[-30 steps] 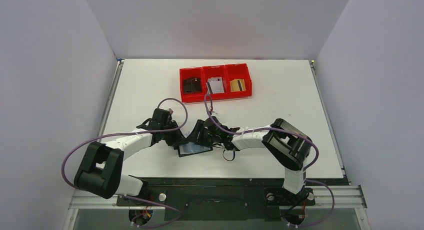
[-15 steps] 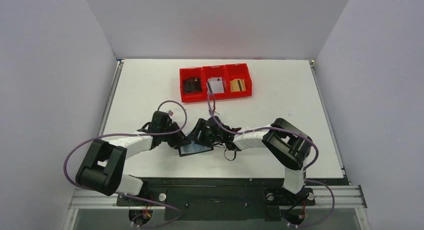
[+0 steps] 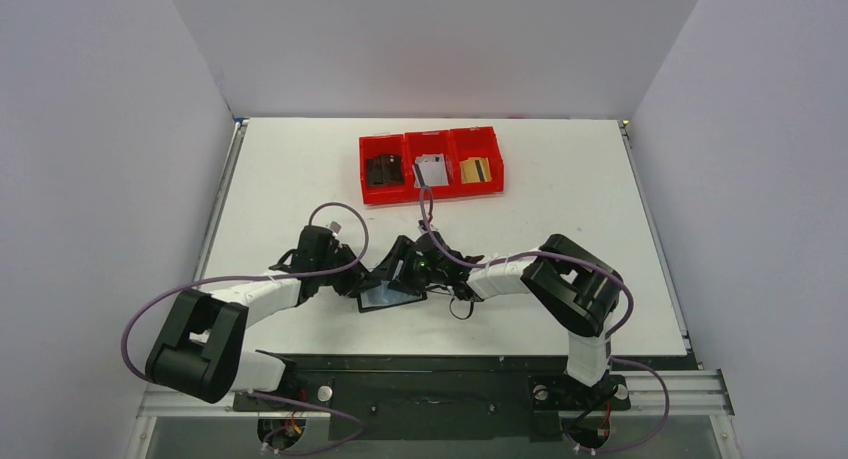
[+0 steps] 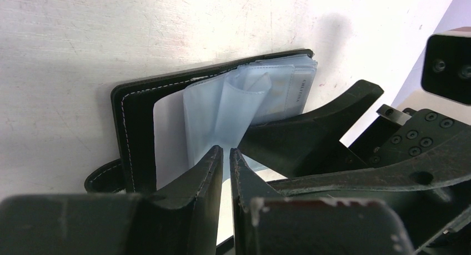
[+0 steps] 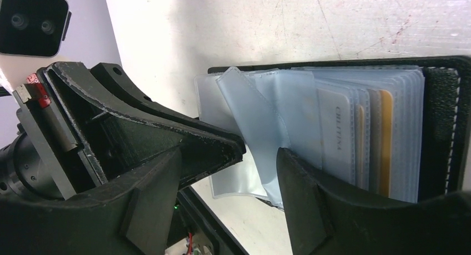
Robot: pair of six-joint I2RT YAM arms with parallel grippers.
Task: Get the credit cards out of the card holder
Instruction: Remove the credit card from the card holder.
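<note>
Three red plastic bins (image 3: 455,191) joined in row. White table (image 3: 290,169) beneath bins. Pale grey walls (image 3: 430,39) behind bins.

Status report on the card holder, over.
Left gripper shut on a clear sleeve. Right gripper open, straddling the sleeves. Card holder open, cards inside. Red bins well clear.

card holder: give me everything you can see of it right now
The card holder is a black, leather-look wallet with pale stitching. It lies open and flat on the white table between the two arms. Its clear sleeves fan out, and several hold cards, one white-grey and one with a gold edge. The left gripper pinches a loose sleeve. The right gripper stands open over the sleeves; whether it touches them is unclear.
</note>
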